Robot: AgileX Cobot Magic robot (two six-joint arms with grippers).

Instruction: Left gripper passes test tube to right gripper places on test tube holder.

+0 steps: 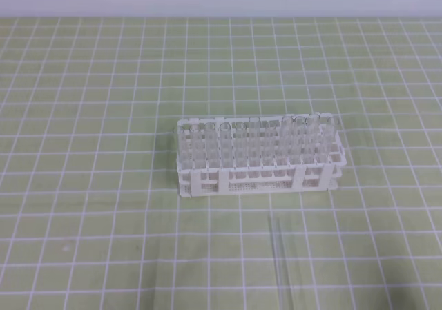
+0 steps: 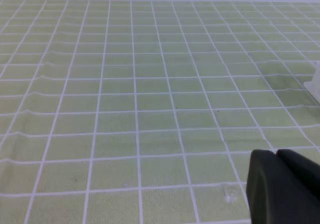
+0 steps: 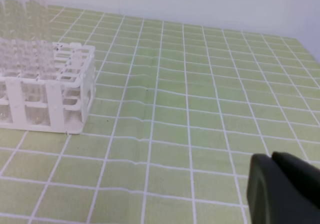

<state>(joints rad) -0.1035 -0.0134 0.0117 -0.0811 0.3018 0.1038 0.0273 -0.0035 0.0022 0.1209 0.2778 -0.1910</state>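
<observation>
While the test tube (image 1: 279,258) lay flat in front of the holder (image 1: 257,159), long axis running toward it, both grippers (image 2: 282,189) (image 3: 280,191) looked clenched, empty, neither obviously nearer

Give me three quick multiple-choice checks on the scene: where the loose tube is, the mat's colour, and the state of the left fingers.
1. Where does the loose tube lie?
A. On the mat, nearer the camera than the rack
B. Inside the rack
C. Behind the rack

2. What colour is the mat?
A. Blue with black lines
B. Green with white grid lines
C. Plain white

3. What do the left fingers hold?
A. The tube
B. The rack
C. Nothing

Answers: 1 A, the tube lies flat below the rack in the high view. 2 B, clear in all views. 3 C, the tips meet with nothing between them.
</observation>
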